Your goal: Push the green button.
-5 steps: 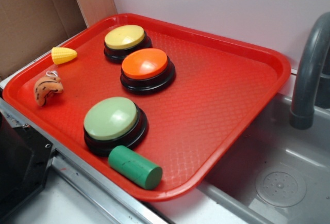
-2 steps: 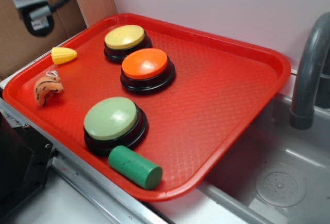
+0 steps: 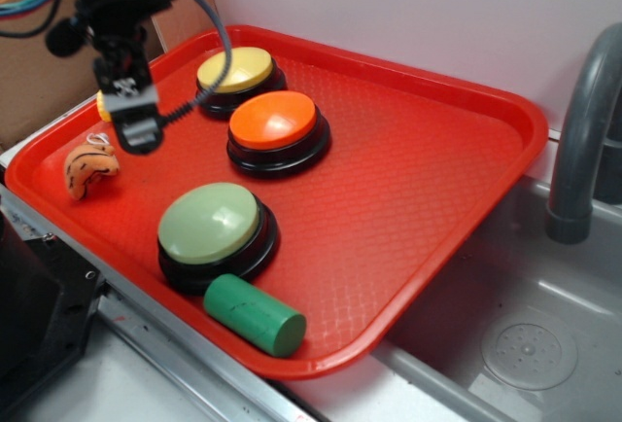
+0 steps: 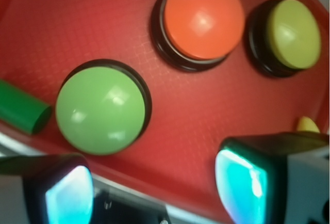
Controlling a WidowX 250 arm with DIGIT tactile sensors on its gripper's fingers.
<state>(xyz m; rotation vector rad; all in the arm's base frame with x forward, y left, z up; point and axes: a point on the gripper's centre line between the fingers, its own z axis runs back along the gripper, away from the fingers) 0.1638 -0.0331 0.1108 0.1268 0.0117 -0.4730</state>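
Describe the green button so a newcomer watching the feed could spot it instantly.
Find the red tray beside the grey sink. Three round buttons on black bases sit along its left half; the green button is the one nearest the front edge, just behind a dark green cylinder lying on its side. It is the largest, with a pale sage dome, unlike the orange button and yellow button.

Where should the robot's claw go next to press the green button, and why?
Probably sideways and down toward the green button. The gripper hangs above the tray's left side, near the corn, touching nothing. In the wrist view its fingers stand apart, with the button ahead.
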